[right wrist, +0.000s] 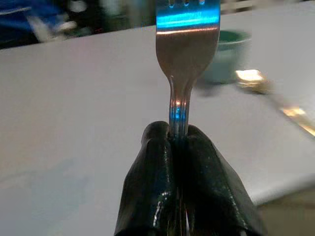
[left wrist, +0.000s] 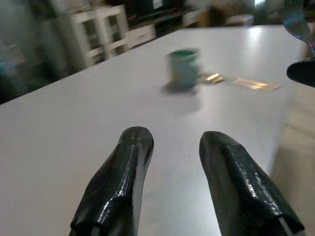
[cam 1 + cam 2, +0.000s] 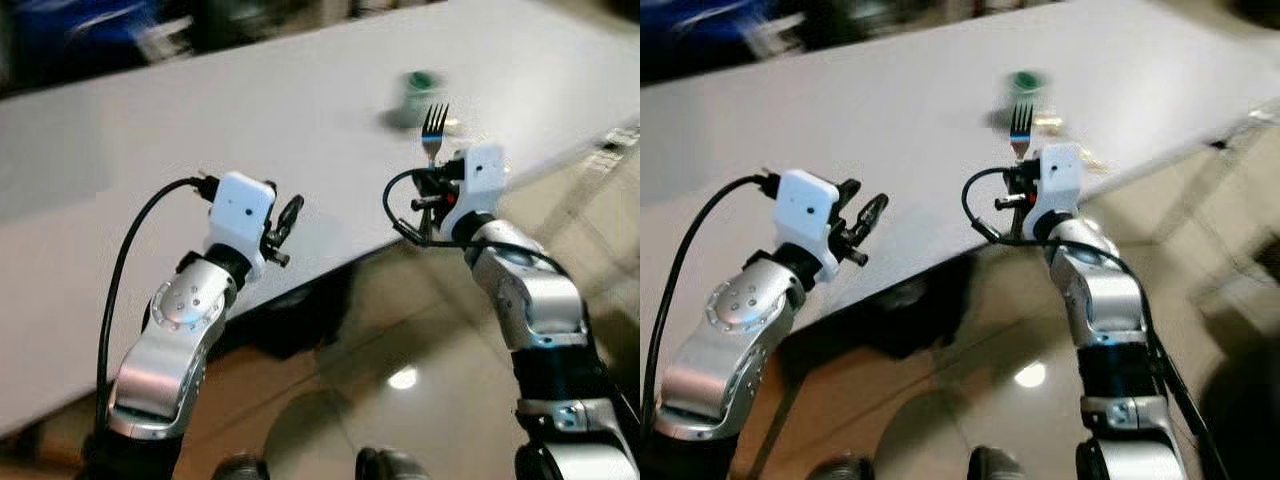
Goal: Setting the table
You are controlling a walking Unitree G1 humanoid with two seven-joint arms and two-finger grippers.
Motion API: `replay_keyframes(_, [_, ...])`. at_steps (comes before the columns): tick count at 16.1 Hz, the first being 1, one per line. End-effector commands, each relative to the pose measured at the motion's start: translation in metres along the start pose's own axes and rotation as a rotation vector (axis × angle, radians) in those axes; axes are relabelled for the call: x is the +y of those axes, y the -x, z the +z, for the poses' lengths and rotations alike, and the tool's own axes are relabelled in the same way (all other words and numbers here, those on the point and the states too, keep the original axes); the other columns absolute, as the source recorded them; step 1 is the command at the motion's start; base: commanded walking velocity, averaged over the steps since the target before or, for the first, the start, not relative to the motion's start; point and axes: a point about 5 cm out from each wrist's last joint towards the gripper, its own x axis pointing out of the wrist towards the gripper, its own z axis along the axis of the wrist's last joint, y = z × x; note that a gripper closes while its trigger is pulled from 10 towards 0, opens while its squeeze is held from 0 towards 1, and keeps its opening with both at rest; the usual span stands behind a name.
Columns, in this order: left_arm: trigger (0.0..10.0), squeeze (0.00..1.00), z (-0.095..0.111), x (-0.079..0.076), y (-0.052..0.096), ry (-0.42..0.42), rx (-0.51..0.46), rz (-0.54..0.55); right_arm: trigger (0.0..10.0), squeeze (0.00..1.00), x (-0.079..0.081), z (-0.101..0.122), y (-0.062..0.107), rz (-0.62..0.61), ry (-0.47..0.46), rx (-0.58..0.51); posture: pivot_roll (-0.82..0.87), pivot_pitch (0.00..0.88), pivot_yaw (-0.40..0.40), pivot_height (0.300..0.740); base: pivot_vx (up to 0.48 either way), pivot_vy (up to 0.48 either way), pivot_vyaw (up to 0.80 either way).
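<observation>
A: Fork (image 1: 187,64) pinched tight in the right gripper (image 3: 432,190), right of middle in the left eye picture. Stands straight up, prongs on top. Why held like that?

B: Maybe to carry it safe and stand it in the cup. Handle squeezed between the two black fingers (image 1: 152,196), thin neck and prongs poking out above the tips.

A: And where over the table (image 3: 150,160)?

B: Just above the near edge, close to the green cup (image 3: 420,92) in the upper right of the picture. Shiny gold bits (image 1: 261,81) lying on the table right next to the cup. Too blurry to name.

A: Left gripper (image 3: 285,222)?

B: Up over the table edge too, left of middle. Fingers (image 2: 118,182) apart, nothing between them. Ready to help, probably.

A: Much done yet?

B: Hard to say. Cup already out on the table. Fork not down yet.
</observation>
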Motion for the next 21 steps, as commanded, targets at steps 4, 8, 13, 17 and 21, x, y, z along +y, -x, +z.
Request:
replay_keyframes(4, [10.0,0.00,0.000,0.004,-0.001,-0.015,0.000,0.021,10.0,0.00,0.009,0.009,-0.002,0.036,0.014,-0.014,-0.04,0.102,-0.003,0.740,0.335,0.000,0.00])
replay_keyframes(8, [10.0,0.00,0.000,0.007,0.000,-0.020,-0.004,0.031,10.0,0.00,0.015,0.009,-0.004,0.069,0.088,0.003,-0.03,0.101,-0.008,0.740,0.335,0.000,0.60])
replay_keyframes(13, [10.0,0.00,-0.001,0.008,0.000,-0.019,-0.004,0.030,10.0,0.00,0.006,0.017,0.004,0.023,0.024,-0.009,-0.04,0.097,-0.007,0.740,0.335,0.000,0.16])
replay_keyframes(17, [10.0,0.00,-0.003,0.002,-0.004,-0.012,0.000,-0.015,10.0,0.00,-0.005,0.016,0.012,-0.112,-0.028,-0.020,-0.05,0.101,0.022,0.740,0.336,0.000,0.00])
replay_keyframes(21, [10.0,0.00,-0.001,-0.008,-0.005,-0.019,-0.002,-0.101,10.0,0.00,-0.005,0.004,0.014,-0.040,0.075,0.083,-0.05,0.101,0.007,0.740,0.162,0.000,0.00])
